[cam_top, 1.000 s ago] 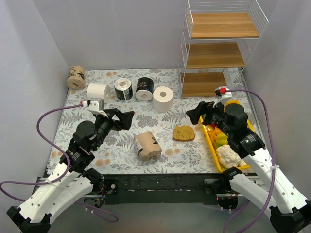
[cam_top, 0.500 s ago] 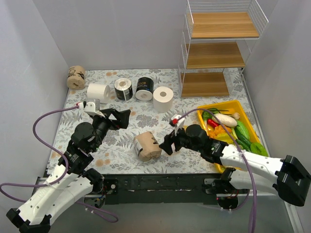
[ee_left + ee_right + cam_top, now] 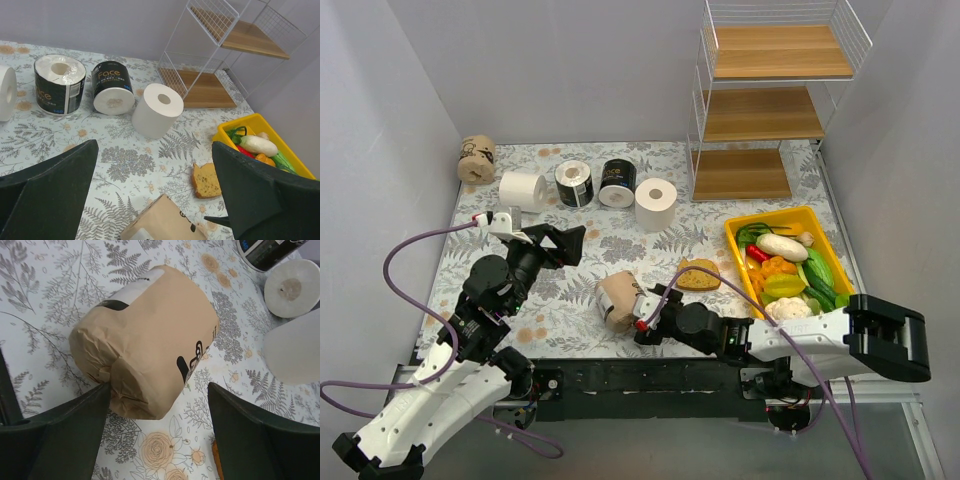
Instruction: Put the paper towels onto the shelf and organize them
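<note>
A tan printed paper towel roll (image 3: 623,300) lies on its side in the middle of the table. My right gripper (image 3: 646,318) is low and open right beside it; in the right wrist view (image 3: 157,440) the roll (image 3: 145,340) lies just ahead of the spread jaws. My left gripper (image 3: 556,243) is open and empty, above the table to the roll's left (image 3: 155,195). At the back lie another tan roll (image 3: 476,158), a white roll (image 3: 523,188), two black-wrapped rolls (image 3: 574,184) (image 3: 617,182) and an upright white roll (image 3: 656,204). The shelf (image 3: 770,110) stands at the back right with bare boards.
A brown bread slice (image 3: 698,275) lies just right of the tan roll. A yellow tray (image 3: 733,232) of vegetables sits at the right, in front of the shelf. Grey walls close in the left, back and right sides.
My right arm has swung from over the yellow tray leftward and down to the tan roll in the middle. My left arm has barely moved.
</note>
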### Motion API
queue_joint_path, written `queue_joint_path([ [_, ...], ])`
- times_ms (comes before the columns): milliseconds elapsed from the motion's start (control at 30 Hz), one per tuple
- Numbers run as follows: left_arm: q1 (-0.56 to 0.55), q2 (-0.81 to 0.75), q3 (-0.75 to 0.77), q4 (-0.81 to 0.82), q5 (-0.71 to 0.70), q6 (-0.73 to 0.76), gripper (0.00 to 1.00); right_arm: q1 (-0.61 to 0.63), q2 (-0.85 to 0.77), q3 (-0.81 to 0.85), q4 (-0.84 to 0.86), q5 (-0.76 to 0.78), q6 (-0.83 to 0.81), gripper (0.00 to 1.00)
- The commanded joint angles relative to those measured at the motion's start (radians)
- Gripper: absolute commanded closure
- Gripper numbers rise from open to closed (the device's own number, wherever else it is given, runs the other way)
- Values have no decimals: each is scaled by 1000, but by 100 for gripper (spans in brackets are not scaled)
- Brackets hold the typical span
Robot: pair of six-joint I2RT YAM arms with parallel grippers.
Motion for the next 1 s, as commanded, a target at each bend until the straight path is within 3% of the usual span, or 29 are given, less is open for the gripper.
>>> queue_joint_path([
  [0,7,-4,-10,-6,-7,0,2,15,74,17,169,107,-150,15],
  [633,7,2,-10,-6,-4,0,2,61,270,84,292,169,-299,20],
  [733,7,0,-10,-5,-4,0,2,66,304,93,347,205,-320,27],
  [833,7,-4,-10,-6,-10,0,2,72,306,99,393,244,-319,46],
  [900,7,-6,-12,-9,-13,0,2,76,297,140,329,310,-282,50],
  [967,7,-10,-12,-11,-21,-1,2,76,271,217,155,373,-145,52],
])
